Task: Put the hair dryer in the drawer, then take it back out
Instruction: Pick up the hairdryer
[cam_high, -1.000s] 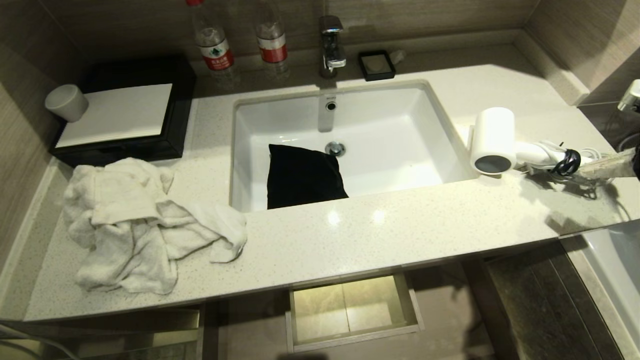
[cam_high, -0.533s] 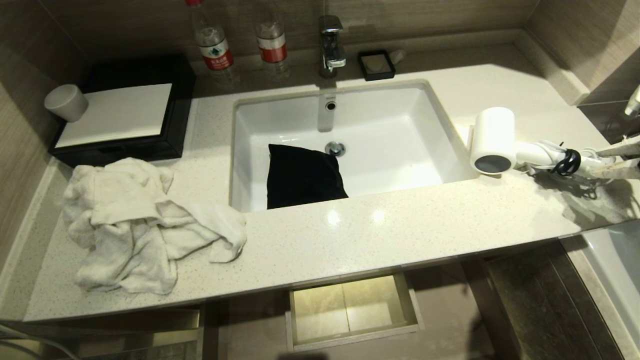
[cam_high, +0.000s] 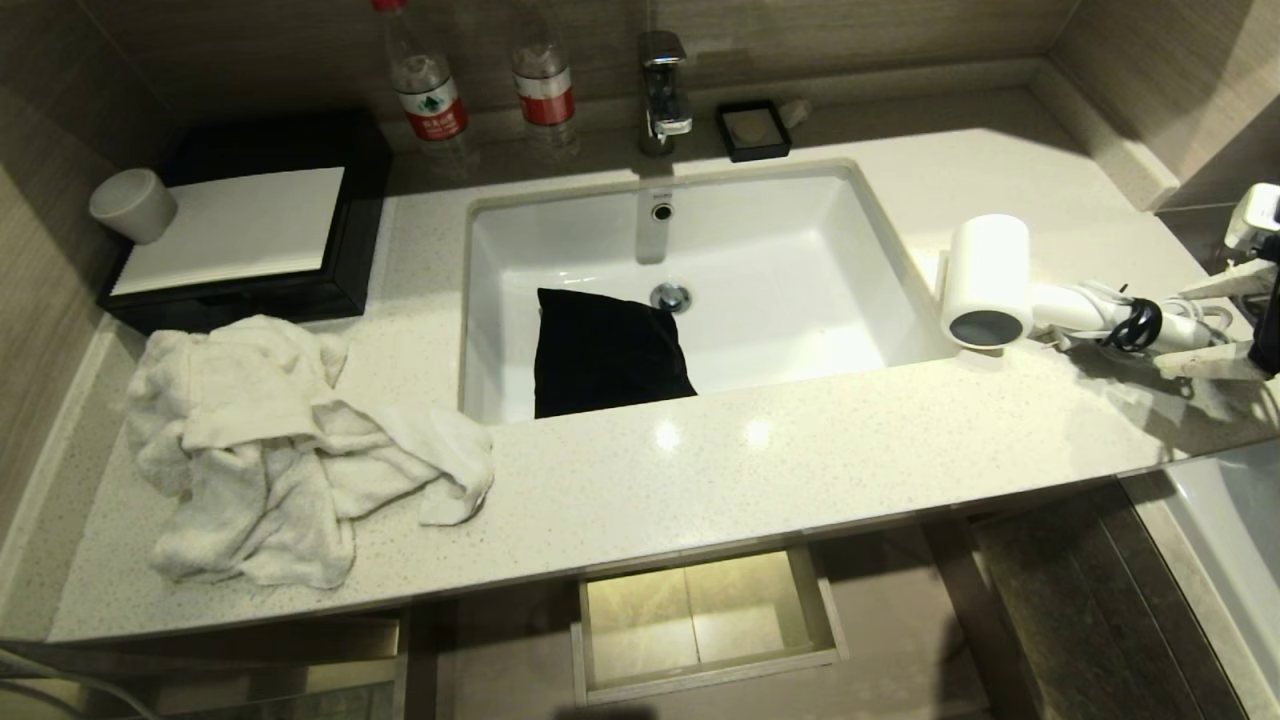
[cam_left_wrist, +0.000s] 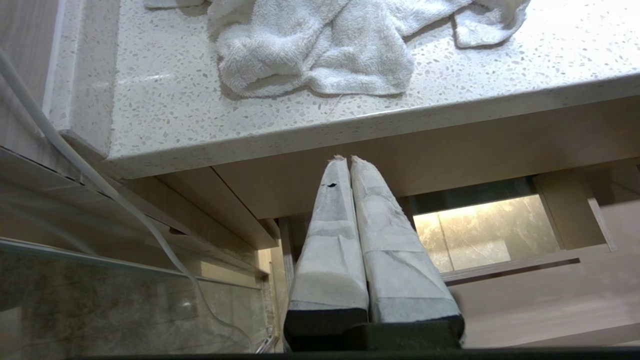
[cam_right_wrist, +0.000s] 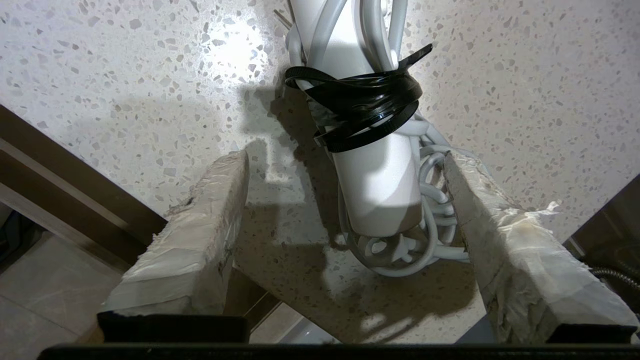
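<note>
The drawer (cam_high: 705, 625) is pulled out under the front edge of the surface (cam_high: 700, 470). Beside it, the left gripper (cam_left_wrist: 345, 160) hangs with its fingers closed. The hair dryer (cam_high: 990, 280) lies near the right edge. The right gripper (cam_right_wrist: 345, 165) has open fingers on both sides of the handle. It should close around the handle, not the cord. The bottles (cam_high: 425, 85) at the back have red labels, too small to read.
</note>
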